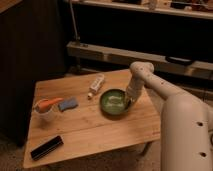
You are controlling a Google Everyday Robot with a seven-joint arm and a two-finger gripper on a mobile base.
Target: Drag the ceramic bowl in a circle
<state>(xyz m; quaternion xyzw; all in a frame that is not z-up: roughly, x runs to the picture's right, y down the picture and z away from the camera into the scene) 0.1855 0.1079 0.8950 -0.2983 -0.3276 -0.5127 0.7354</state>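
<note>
The ceramic bowl (114,102), round, glossy and green, sits on the wooden table (90,132) a little right of its middle. My gripper (130,101) comes down from the white arm (165,95) on the right and meets the bowl's right rim. It is shut on that rim. The fingertips are partly hidden by the bowl's edge.
A white tube-like bottle (96,84) lies just left of and behind the bowl. A grey-blue sponge (68,104) and a clear cup with an orange item (46,107) sit at the left. A black oblong object (46,148) lies near the front left edge. Dark shelving stands behind.
</note>
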